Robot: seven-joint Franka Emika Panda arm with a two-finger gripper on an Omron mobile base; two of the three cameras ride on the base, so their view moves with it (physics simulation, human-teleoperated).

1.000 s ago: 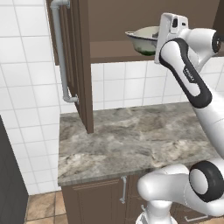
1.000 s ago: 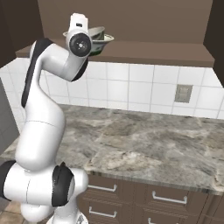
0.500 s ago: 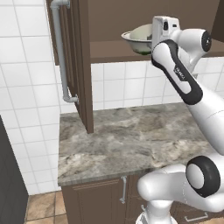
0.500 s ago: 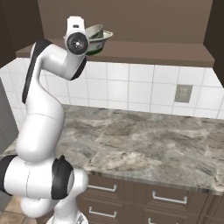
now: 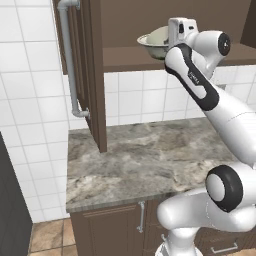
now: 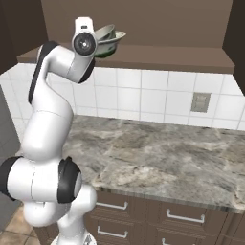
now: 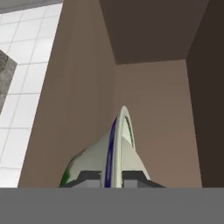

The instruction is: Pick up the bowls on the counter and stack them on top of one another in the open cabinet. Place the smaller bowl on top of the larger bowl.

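We carry larger bowl [image 5: 155,44] into cabinet [image 5: 200,27], just above its shelf, counter [image 5: 145,160] far below. Gripper [image 7: 111,178] pinches bowl rim edge-on. We level bowl, lower flat onto shelf, well inside edge, then release.

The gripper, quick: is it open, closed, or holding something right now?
Gripper: closed on the rim of the larger bowl, held up at the cabinet shelf.

Matt brown wood cabinet [image 5: 150,55]; polished marbled stone counter [image 5: 150,160]; glossy glazed bowl [image 5: 155,42].
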